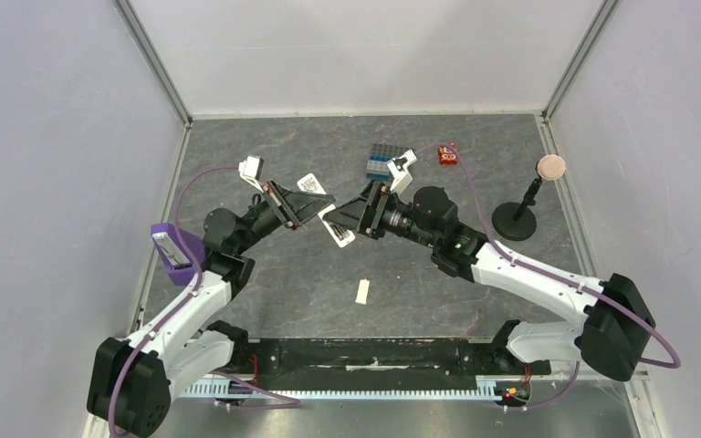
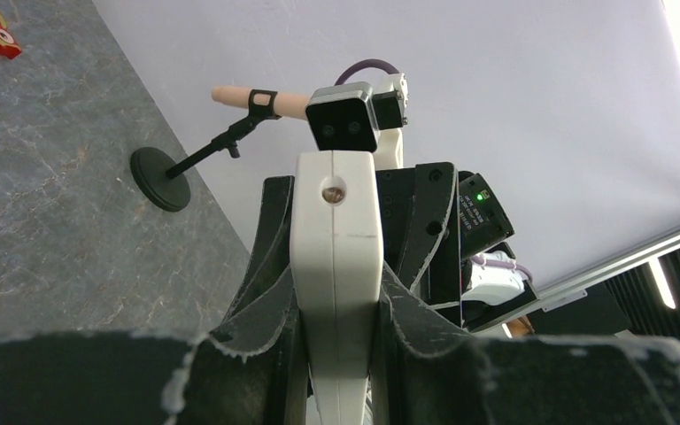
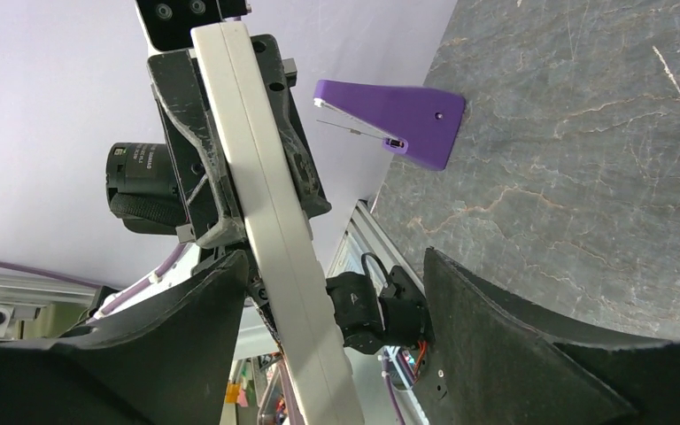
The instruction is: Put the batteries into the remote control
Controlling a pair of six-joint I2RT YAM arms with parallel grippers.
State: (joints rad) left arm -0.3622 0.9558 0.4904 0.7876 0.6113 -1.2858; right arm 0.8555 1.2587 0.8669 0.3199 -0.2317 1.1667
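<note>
The remote (image 1: 339, 228), a slim white bar with a seam along its edge and a small round window in one end, is tilted above the bench (image 1: 283, 283), clamped in the left end effector (image 2: 336, 305).

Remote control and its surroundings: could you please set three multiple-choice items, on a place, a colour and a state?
1. Where is the small white plate? A flat on the table; B leaning on a wall; C on the stand.
2. What colour is the wedge-shaped block? A red; B purple; C green.
3. What clamps the remote control? A left gripper; B right gripper; C nothing.
Answers: A, it lies there alone; B, plainly purple; A, its fingers press both sides, the right gripper stands open.
</note>
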